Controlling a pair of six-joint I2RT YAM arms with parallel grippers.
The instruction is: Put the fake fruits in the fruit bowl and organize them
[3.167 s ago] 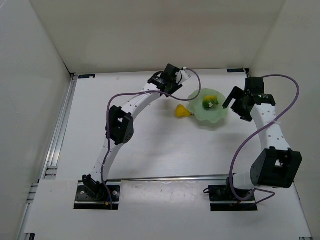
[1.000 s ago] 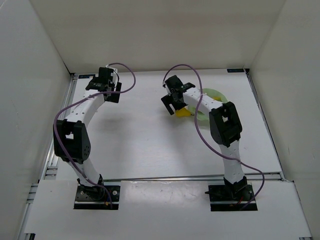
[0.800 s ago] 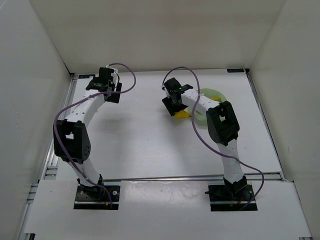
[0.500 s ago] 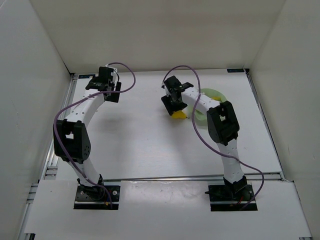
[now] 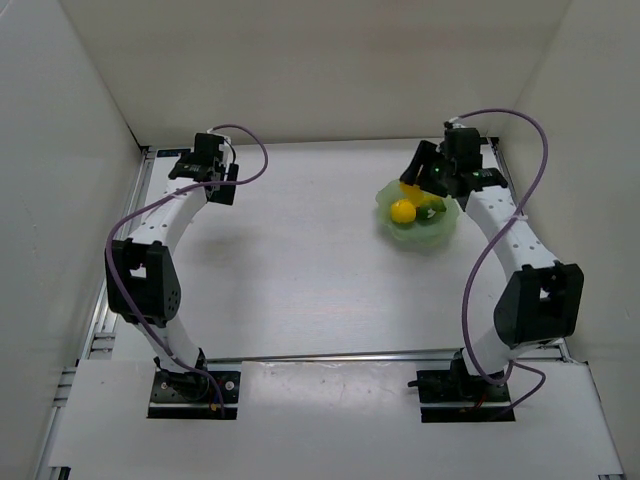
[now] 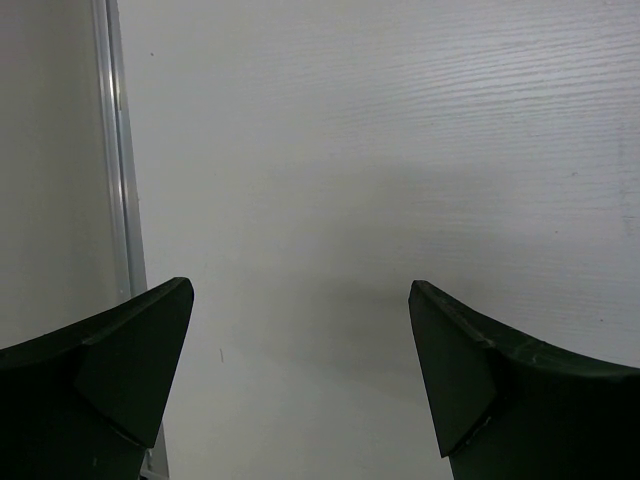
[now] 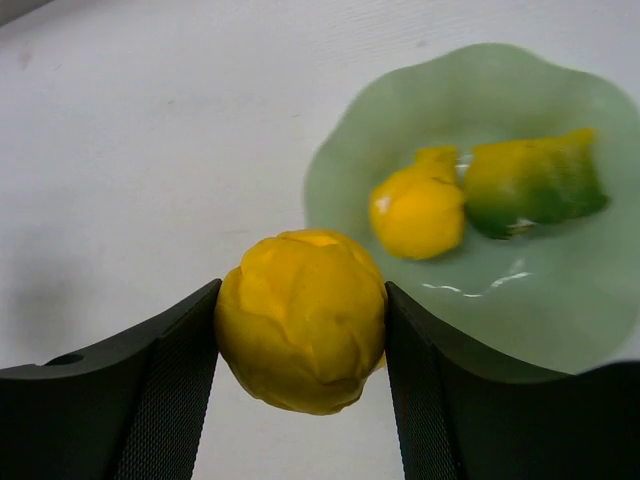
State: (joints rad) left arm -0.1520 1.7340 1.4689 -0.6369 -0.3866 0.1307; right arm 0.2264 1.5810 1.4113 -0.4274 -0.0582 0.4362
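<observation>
Standing wide and empty at far left, the left gripper (image 6: 300,300) needs no action; the right gripper (image 7: 300,300), clamped on a yellow pear (image 7: 300,340), should centre over the fruit bowl (image 7: 560,330), clear of the second pear (image 7: 418,212) and green fruit (image 7: 535,185) inside, before releasing. The right wrist view shows the grip; overhead shows it too.

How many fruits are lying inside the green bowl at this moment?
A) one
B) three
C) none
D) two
D: a pear-shaped yellow fruit and the green fruit lie in the bowl, while the third fruit is gripped in the right tool.
</observation>
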